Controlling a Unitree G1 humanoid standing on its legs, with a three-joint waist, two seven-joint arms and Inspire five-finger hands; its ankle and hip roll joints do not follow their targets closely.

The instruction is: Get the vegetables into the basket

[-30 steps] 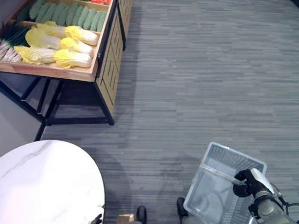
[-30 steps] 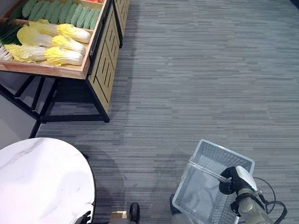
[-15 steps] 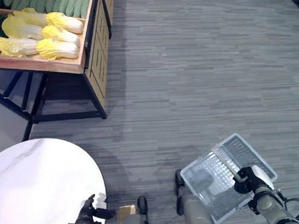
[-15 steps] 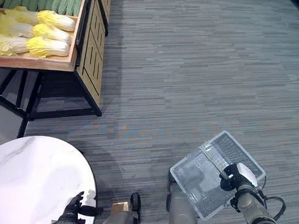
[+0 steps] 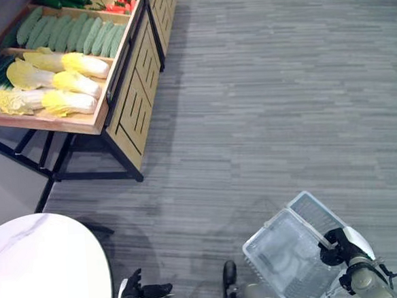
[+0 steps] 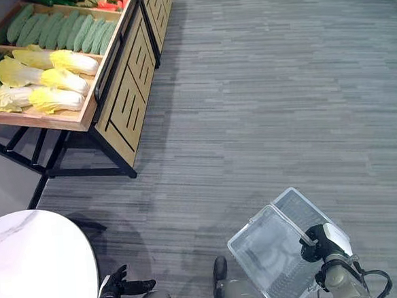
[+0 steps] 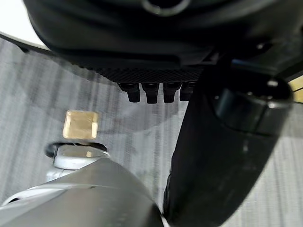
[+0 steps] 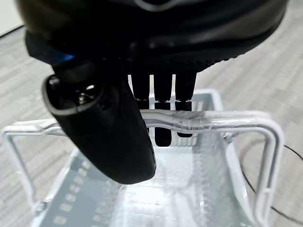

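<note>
At upper left, a wooden stand (image 5: 124, 110) holds the vegetables (image 5: 64, 83), well apart from the empty basket (image 5: 288, 262) at lower right, carried by its handle with the right hand (image 5: 336, 243) clamped around it. The left hand (image 5: 134, 297) hangs idle at lower left, fingers relaxed.

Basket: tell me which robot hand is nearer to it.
Right. The right robot hand is curled round the handle of the basket, carrying it; the left robot hand hangs apart, beside the white table.
</note>
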